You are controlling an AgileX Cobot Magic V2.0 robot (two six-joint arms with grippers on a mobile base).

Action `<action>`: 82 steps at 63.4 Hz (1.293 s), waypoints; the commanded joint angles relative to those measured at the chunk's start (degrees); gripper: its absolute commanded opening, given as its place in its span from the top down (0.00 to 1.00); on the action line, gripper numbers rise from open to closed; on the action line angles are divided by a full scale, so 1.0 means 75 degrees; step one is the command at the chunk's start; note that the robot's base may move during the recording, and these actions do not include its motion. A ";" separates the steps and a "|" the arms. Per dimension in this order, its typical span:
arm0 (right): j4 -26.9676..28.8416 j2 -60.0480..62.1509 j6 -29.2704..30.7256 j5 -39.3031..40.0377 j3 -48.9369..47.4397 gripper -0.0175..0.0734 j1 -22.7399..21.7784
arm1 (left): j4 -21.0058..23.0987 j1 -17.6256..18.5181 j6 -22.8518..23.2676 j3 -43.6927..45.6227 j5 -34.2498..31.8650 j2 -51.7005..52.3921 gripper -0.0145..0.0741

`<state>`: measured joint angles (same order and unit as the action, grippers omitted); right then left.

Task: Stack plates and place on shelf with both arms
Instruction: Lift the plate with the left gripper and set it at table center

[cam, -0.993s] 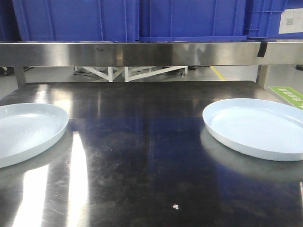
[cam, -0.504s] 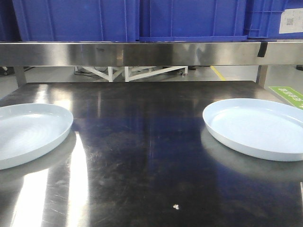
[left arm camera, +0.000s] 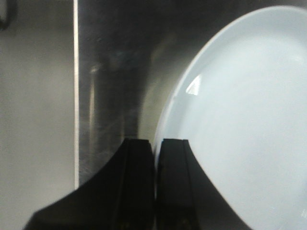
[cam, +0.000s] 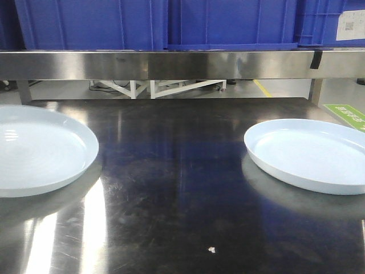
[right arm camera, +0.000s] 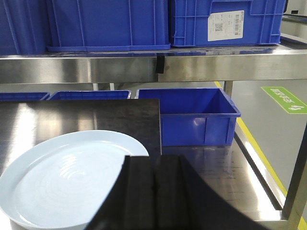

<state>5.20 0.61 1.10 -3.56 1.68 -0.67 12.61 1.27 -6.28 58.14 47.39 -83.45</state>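
Currently left gripper (left arm camera: 154,144) pinching left plate (cam: 40,151) rim, below shelf (cam: 171,64) left end. Right plate (cam: 311,154) flat on tabletop (cam: 171,188) below shelf right end; right gripper (right arm camera: 154,161) pressed together, empty, near it.

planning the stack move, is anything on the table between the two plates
Nothing visible: the table between left plate and right plate is bare; a tiny speck lies nearer the camera.

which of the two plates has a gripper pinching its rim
The left plate: in the left wrist view the left gripper is shut on its rim. The right plate lies flat on the tabletop, with no clear grip on it.
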 commanded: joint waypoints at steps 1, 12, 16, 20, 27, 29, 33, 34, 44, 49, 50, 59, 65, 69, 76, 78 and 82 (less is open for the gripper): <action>-0.0055 0.0162 0.0029 0.0632 -0.0122 0.75 -0.0004 | 0.0860 0.0118 -0.0319 0.0257 0.0177 0.0784 0.74; -0.0055 0.0162 0.0029 0.0632 -0.0122 0.75 -0.0004 | 0.2081 0.0887 -0.0783 0.0257 0.0850 0.1396 0.74; -0.0055 0.0162 0.0029 0.0632 -0.0122 0.75 -0.0004 | 0.2135 0.1329 -0.0783 0.0257 0.0865 0.1430 0.74; -0.0055 0.0162 0.0029 0.0632 -0.0122 0.75 -0.0004 | 0.2218 0.1830 -0.0783 0.0241 0.0831 0.1415 0.74; -0.0055 0.0162 0.0029 0.0632 -0.0122 0.75 -0.0004 | 0.1955 0.2575 -0.0783 0.0241 0.0702 0.1215 0.74; -0.0055 0.0162 0.0029 0.0632 -0.0122 0.75 -0.0004 | 0.1864 0.2788 -0.0783 0.0241 0.0660 0.1101 0.74; -0.0055 0.0162 0.0029 0.0632 -0.0122 0.75 -0.0004 | 0.1842 0.3093 -0.0783 0.0229 0.0626 0.0858 0.74; -0.0055 0.0162 0.0029 0.0632 -0.0122 0.75 -0.0004 | 0.1842 0.3191 -0.0783 0.0229 0.0609 0.0764 0.74; -0.0055 0.0162 0.0029 0.0632 -0.0122 0.75 -0.0004 | 0.1791 0.3731 -0.0783 0.0229 0.0337 -0.0033 0.74; -0.0055 0.0162 0.0029 0.0632 -0.0122 0.75 -0.0004 | 0.1758 0.3826 -0.0783 0.0229 0.0195 -0.0420 0.74; -0.0055 0.0162 0.0029 0.0632 -0.0122 0.75 -0.0004 | 0.1758 0.3844 -0.0783 0.0229 0.0182 -0.0478 0.74; -0.0055 0.0162 0.0029 0.0632 -0.0122 0.75 -0.0004 | 0.1739 0.3860 -0.0783 0.0229 0.0142 -0.0968 0.74; -0.0055 0.0162 0.0029 0.0632 -0.0122 0.75 -0.0004 | 0.1714 0.3860 -0.0783 0.0229 0.0173 -0.1158 0.74; -0.0055 0.0162 0.0029 0.0632 -0.0122 0.75 -0.0004 | 0.1701 0.3860 -0.0783 0.0229 0.0173 -0.1189 0.73; -0.0055 0.0162 0.0029 0.0632 -0.0122 0.75 -0.0004 | 0.1701 0.3860 -0.0783 0.0229 0.0186 -0.1189 0.70; -0.0055 0.0162 0.0029 0.0632 -0.0122 0.75 -0.0004 | 0.1701 0.3860 -0.0783 0.0229 0.0204 -0.1189 0.68; -0.0055 0.0162 0.0029 0.0632 -0.0122 0.75 -0.0004 | 0.1701 0.3860 -0.0783 0.0229 0.0220 -0.1175 0.62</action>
<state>5.20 0.61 1.10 -3.56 1.68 -0.67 24.10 29.74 -12.07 58.14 49.35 -94.47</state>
